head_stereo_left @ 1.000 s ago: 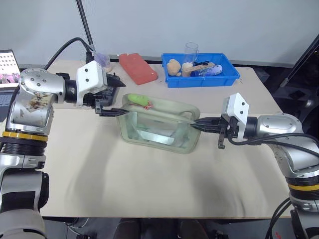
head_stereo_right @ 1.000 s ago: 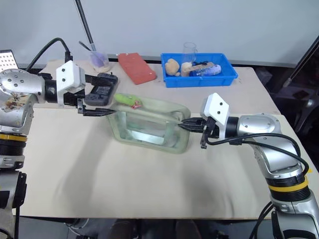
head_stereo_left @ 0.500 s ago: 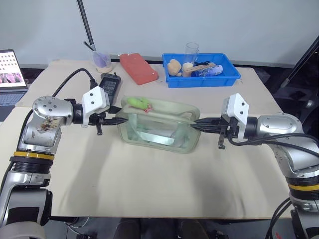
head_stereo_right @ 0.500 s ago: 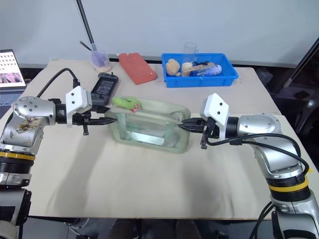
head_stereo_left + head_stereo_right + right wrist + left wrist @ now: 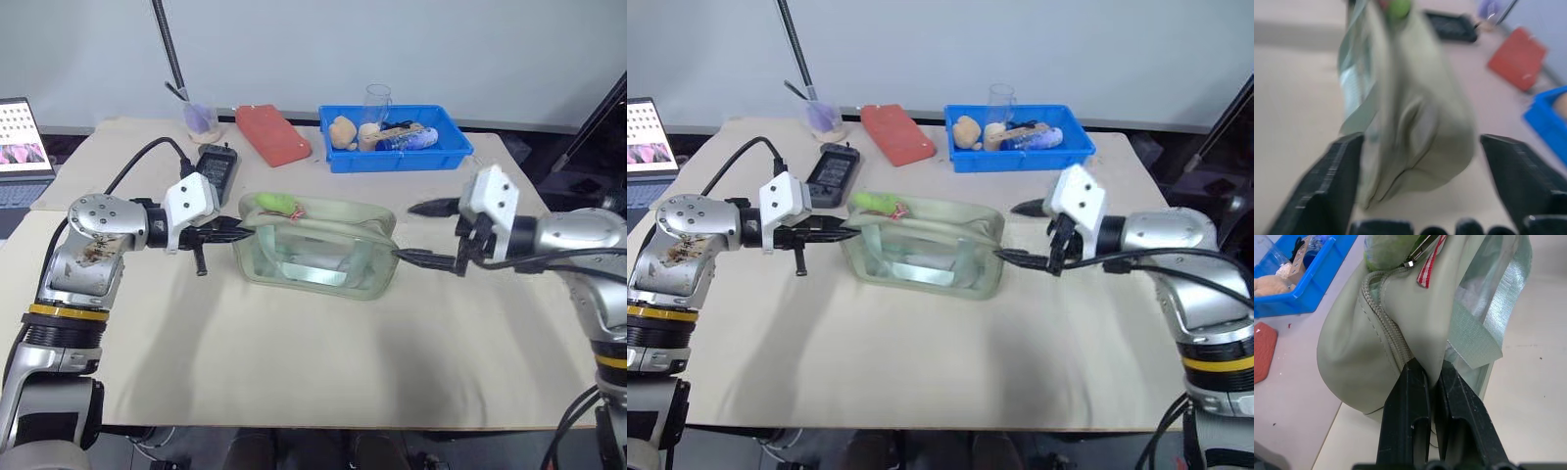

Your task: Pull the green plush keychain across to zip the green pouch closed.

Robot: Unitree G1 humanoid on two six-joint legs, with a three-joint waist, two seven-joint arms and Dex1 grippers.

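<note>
While the left end effector (image 5: 233, 233) now clamps the left end of the green pouch (image 5: 318, 245), pinching the fabric just below the zipper track as the left wrist view confirms, the right end effector (image 5: 428, 233) has let go of the right end. Half a second ago its fingers were shut on that end; they now stand wide apart, lifted slightly and just beside the pouch without touching it. The left arm, which a second ago hovered open above the pouch's left edge, has dropped and closed.

The pouch sits in the middle of the tabletop (image 5: 294, 362), zipper still closed along its top. The green plush keychain (image 5: 273, 203) lies on the pouch's top near the left end, close behind the left fingers.

Judgement: the anchoring role has passed from right to left. This frees the right end effector to travel over to the keychain, grip it and draw it toward the right end.
</note>
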